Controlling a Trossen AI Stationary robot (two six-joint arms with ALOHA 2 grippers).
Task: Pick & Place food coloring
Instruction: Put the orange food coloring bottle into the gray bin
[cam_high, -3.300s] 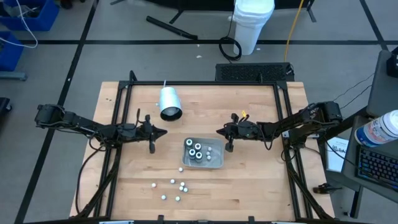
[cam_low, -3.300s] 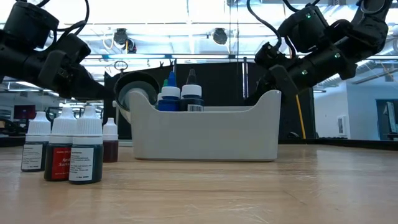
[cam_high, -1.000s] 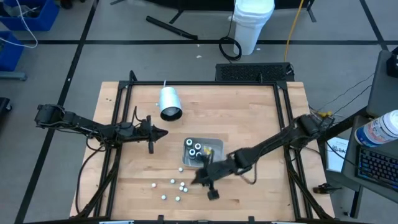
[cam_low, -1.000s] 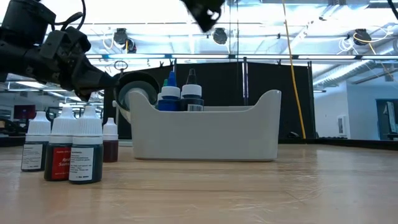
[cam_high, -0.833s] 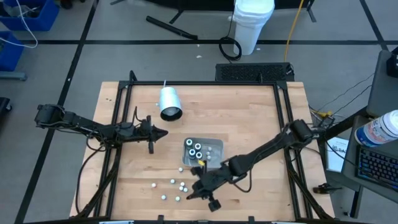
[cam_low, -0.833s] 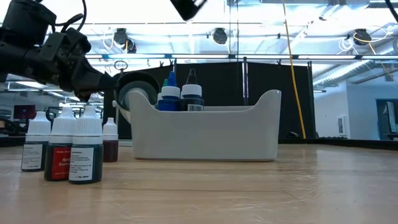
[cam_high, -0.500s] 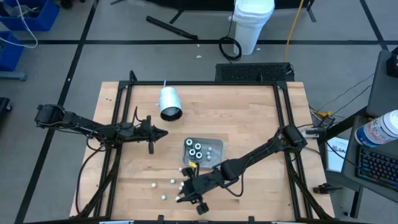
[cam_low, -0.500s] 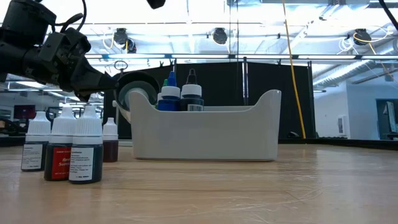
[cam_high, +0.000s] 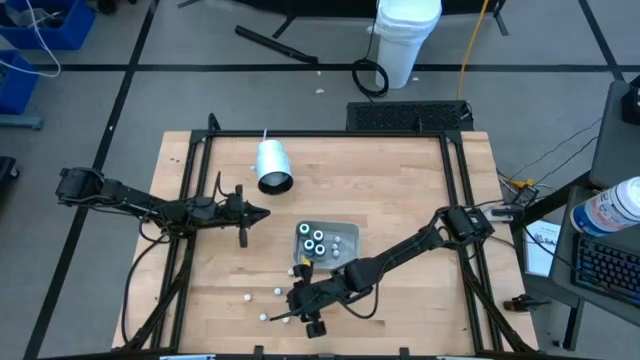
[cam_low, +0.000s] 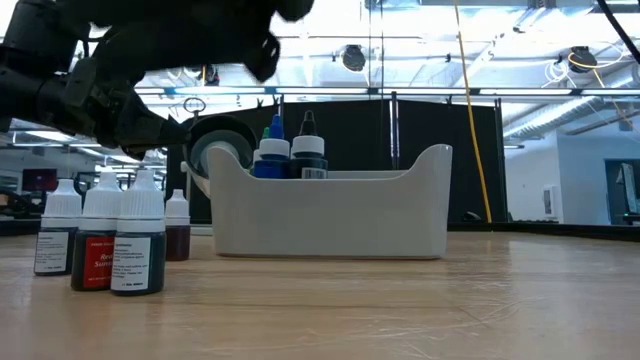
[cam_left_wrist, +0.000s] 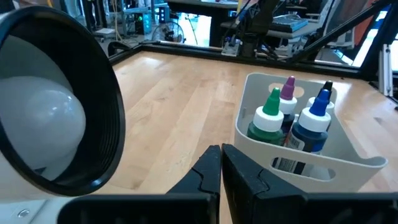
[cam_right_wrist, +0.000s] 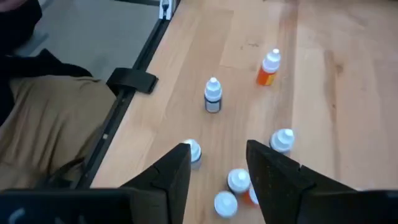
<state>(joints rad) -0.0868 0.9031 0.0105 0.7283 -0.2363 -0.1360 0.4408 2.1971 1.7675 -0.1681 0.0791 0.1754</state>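
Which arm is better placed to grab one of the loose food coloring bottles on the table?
The right. Its gripper is open directly over the loose bottles, while the left gripper is shut near the white lamp.

Right arm extends diagonally past the tray (cam_high: 349, 252), its tool (cam_right_wrist: 217, 163) lowered just beyond the tray's near-left corner, fingers parted. Left arm lies level on the tray's far-left side, its tool (cam_left_wrist: 221, 167) closed, pointing toward the tray.
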